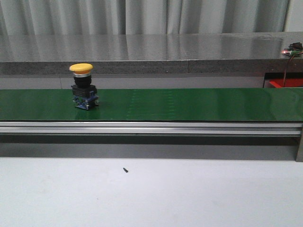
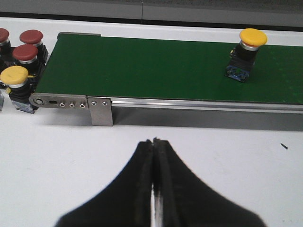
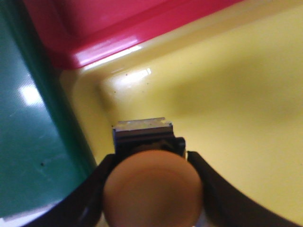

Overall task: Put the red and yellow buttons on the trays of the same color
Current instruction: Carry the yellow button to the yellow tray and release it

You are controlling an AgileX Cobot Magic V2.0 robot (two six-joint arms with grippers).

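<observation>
Altogether three yellow buttons [image 3: 152, 189], three red [image 2: 31, 37], right jaws gripping one, left jaws closed empty.

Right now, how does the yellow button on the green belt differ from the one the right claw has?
The belt button stands upright and free on the green conveyor; the held button sits between the right gripper fingers over the yellow tray. The belt button shows its whole body with a blue base; the held one shows mostly its cap. Both have yellow caps.
</observation>
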